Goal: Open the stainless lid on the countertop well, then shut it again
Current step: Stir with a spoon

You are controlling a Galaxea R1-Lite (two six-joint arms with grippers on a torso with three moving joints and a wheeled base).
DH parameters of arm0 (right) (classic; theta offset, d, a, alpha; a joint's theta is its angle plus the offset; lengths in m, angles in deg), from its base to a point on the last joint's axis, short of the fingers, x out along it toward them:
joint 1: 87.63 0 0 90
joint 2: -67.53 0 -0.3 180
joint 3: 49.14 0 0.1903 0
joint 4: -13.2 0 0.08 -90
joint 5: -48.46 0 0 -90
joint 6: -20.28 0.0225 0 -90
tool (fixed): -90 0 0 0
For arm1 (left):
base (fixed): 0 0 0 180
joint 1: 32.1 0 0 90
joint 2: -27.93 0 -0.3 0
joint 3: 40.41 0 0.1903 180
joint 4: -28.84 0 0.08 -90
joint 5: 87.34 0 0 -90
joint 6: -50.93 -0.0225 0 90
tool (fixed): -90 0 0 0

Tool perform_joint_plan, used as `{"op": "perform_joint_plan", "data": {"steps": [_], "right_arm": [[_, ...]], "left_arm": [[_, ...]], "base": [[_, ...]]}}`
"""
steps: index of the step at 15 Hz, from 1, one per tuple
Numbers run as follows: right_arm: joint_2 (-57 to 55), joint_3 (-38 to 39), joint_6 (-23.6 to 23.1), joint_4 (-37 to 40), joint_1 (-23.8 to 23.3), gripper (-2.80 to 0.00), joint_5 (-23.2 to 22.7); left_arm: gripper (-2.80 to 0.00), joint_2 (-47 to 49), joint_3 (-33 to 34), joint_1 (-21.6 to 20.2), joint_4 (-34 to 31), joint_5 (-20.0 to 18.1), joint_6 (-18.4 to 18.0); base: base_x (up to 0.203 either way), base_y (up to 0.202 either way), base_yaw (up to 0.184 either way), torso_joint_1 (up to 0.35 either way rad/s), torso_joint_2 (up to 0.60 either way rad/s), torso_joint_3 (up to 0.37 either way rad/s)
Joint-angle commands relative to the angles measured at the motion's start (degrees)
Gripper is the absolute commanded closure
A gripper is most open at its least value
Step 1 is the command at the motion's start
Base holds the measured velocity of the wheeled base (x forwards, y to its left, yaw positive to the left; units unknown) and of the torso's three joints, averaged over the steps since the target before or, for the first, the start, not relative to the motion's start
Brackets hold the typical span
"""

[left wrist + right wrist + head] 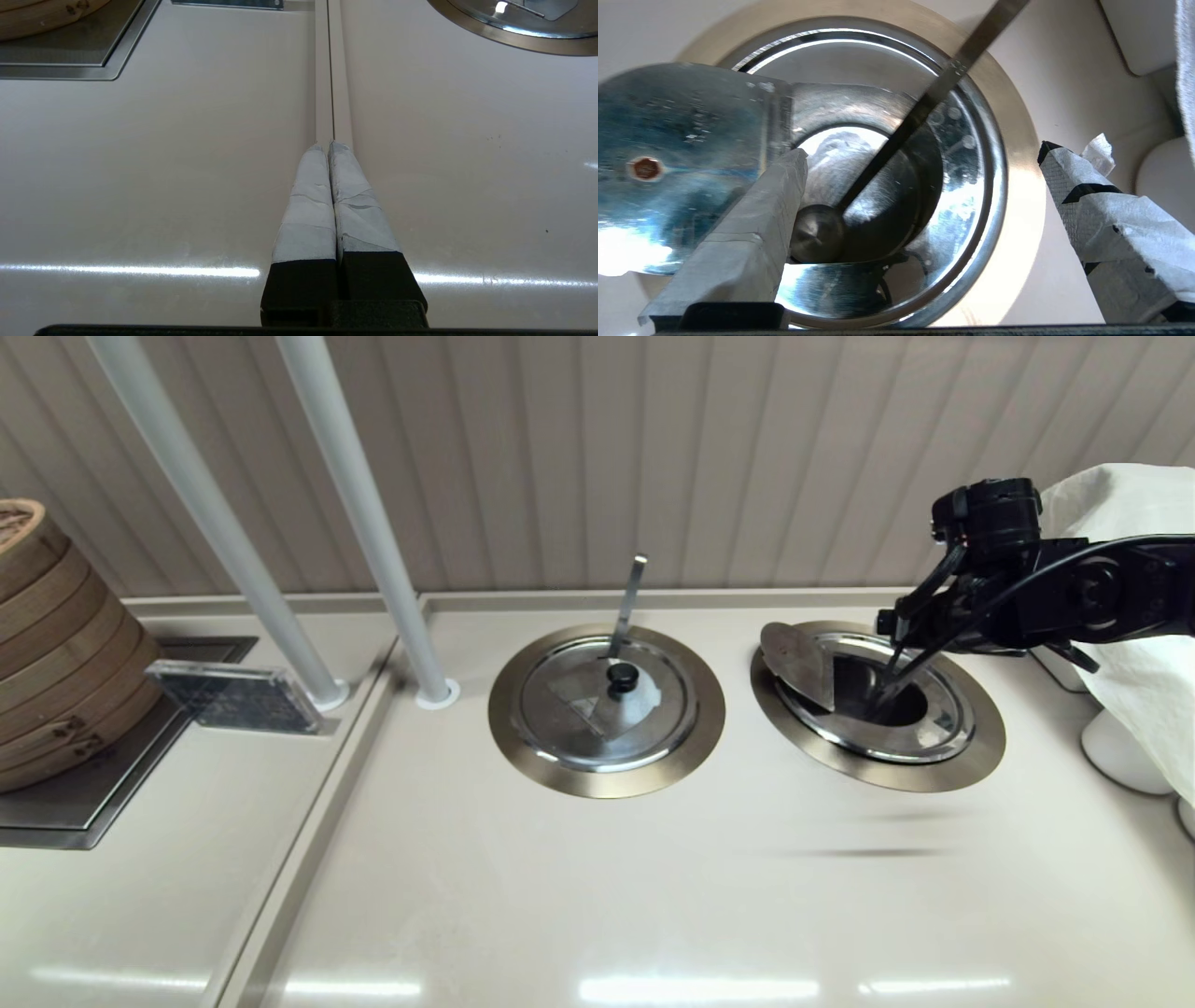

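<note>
Fingers of the right gripper (920, 186) stand wide apart and grip nothing; one taped finger (752, 224) is in the air above the well, the other (1106, 224) hangs out over the ring rim and counter. In the head view the right gripper (892, 686) is above the right-hand well (971, 747), its arm coming in from the right edge.

That well is open: part of its stainless lid (795, 663) is tipped up on the left side of the hole, underside showing, with a small reddish fastener at its centre in the wrist view (644, 168). The rest of the lid lies flat around a dark opening. A ladle (817, 233) sits in the pot below, its flat handle slanting up and out over the rim.

Just to the left on the same countertop (597, 896), a twin well (691, 747) is shut under its own lid (569, 709), black knob at centre, with an upright ladle handle behind it.

Fingers of the left gripper (325, 144) are pressed together with nothing between them, held low over a seam in the counter.

Two white poles (373, 523) rise at the back left, a small plaque (233, 697) stands near them, and a stack of bamboo steamers (56, 644) sits at the far left. White cloth (1139, 616) drapes at the right edge.
</note>
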Motion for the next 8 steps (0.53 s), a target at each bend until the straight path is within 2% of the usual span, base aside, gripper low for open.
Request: {"op": "perform_joint_plan", "data": {"steps": [1,3,8], "right_arm": [[-1.76,-0.48,-2.63,0.8,-3.14,-2.8,0.15],[-4.05,-0.79,-5.12,0.56,-5.09,-2.8,0.08],[-8.32,-4.64,-5.04,0.5,-7.7,-2.8,-0.34]], "left_arm": [[0.0,0.06,0.01,-0.05,0.02,0.02,0.01],[0.0,0.06,0.01,-0.05,0.01,0.02,0.01],[0.0,0.06,0.01,-0.05,0.01,0.02,0.01]], "base": [[0.0,0.0,0.0,0.0,0.0,0.0],[0.0,0.0,0.0,0.0,0.0,0.0],[0.0,0.0,0.0,0.0,0.0,0.0]]}}
